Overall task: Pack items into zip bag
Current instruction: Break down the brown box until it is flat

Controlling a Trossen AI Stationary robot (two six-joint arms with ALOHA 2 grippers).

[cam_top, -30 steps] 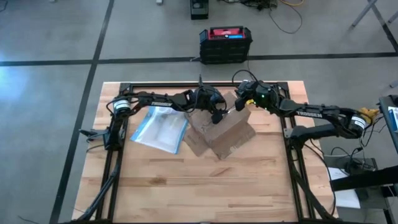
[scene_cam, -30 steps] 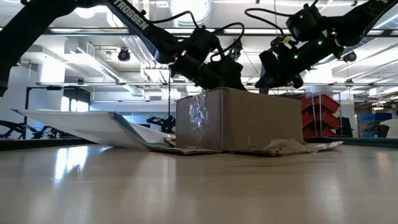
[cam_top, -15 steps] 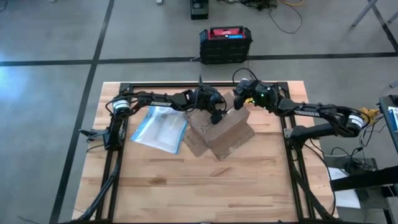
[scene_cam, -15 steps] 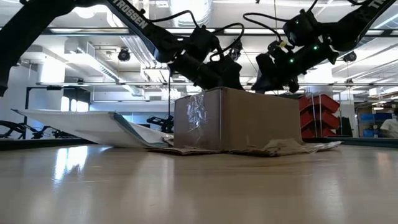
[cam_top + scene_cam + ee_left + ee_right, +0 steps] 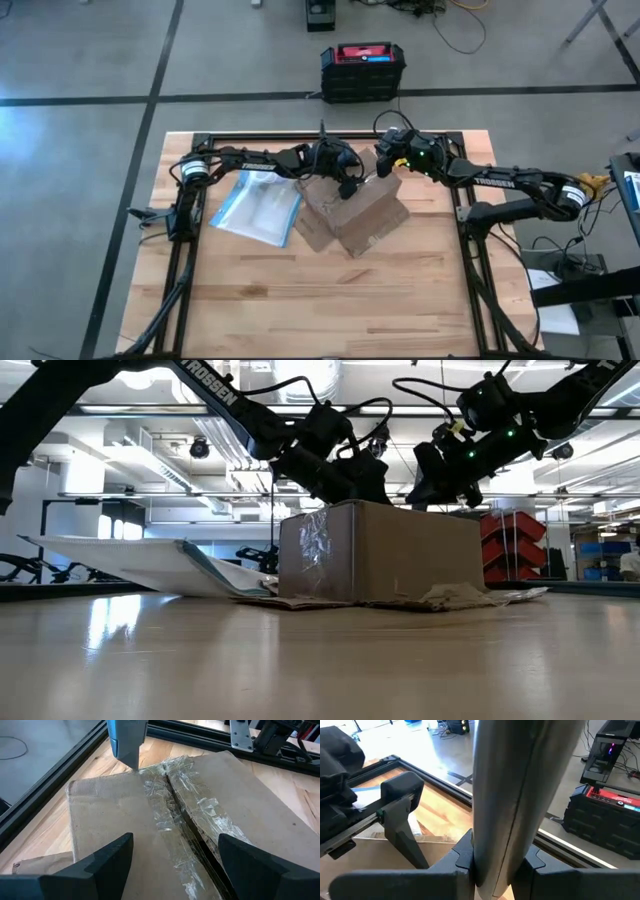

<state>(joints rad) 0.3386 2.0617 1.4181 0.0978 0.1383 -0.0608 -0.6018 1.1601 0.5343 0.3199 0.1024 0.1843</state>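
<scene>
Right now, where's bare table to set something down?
The near half of the table, in front of the box and bag, is bare. It is crowded at the far side, where both grippers work over the box.

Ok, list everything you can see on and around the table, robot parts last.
cardboard box: one, brown, taped seam on top, far middle of the table
zip bag: one, clear with a blue edge, flat, left of the box
grey tool: one, slim, held upright over the box
table: one, light wood, black frame
black and red case: one, on the floor beyond the table
left gripper: open, over the box's seam
right gripper: shut on the tool, at the box's far side
</scene>
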